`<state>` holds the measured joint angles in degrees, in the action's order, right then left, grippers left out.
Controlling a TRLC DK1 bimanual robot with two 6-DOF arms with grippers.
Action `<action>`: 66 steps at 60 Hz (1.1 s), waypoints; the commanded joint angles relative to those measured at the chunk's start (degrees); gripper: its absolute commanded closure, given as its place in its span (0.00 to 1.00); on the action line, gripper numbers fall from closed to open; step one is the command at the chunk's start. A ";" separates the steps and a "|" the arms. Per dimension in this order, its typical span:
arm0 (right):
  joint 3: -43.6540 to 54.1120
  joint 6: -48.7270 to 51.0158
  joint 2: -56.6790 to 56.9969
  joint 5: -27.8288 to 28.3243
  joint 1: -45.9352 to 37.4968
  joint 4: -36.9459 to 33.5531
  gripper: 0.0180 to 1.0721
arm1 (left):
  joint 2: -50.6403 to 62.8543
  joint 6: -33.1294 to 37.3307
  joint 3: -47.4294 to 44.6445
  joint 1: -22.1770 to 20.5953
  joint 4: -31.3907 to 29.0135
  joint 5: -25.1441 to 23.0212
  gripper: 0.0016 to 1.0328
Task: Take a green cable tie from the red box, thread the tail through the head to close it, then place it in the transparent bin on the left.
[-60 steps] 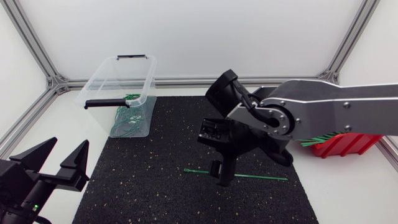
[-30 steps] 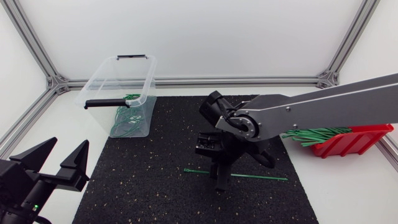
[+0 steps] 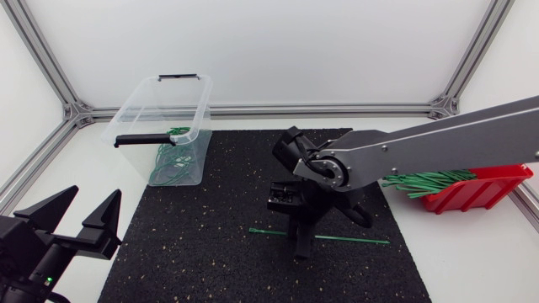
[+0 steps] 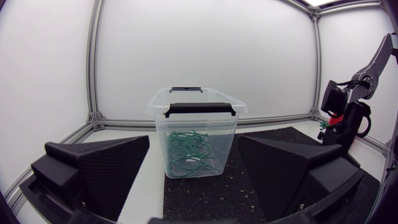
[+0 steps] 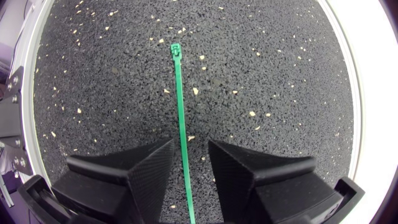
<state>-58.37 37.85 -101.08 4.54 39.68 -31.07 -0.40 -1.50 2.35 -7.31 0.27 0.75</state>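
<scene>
Green cable tie (image 5: 180,106) lies straight on the black mat (image 5: 280,74), between my right claw's (image 5: 189,149) parted fingers, neither touching it; nothing gripped. Bare mat surrounds its head. My left claw (image 4: 193,144) stands wide open, empty, off the mat's left edge, facing the transparent bin (image 4: 227,134).

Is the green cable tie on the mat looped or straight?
Straight: the cable tie lies flat on the mat, its head empty.
</scene>
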 commanded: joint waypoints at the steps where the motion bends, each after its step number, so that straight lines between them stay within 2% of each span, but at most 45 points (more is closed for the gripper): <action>1: 1.68 1.62 -1.75 0.30 0.22 -0.22 0.60 | -0.30 -0.88 -2.26 -0.16 -1.15 0.12 0.04; 16: 2.47 1.71 -2.90 0.30 -0.22 -0.04 0.61 | -0.30 -0.88 -2.26 -0.25 -1.15 0.12 0.04; 20: 2.56 2.06 -2.99 0.74 -0.22 -0.13 0.74 | -0.30 -0.88 -2.26 -0.25 -1.06 0.12 0.04; 25: 2.47 2.06 -2.99 1.27 -0.22 -0.66 0.82 | -0.30 -0.88 -2.26 -0.42 -1.15 0.12 0.04; 42: 2.12 2.32 -2.63 3.02 -0.04 -2.68 0.91 | -0.30 -0.96 -2.26 -0.16 -1.06 0.12 0.04; 66: 2.56 1.35 7.56 2.06 0.48 -3.03 0.92 | -0.30 -1.05 -2.26 -0.07 -1.06 0.12 0.04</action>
<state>-56.93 39.07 -95.96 7.22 39.68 -33.63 -0.40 -1.50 2.35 -7.31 0.27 0.75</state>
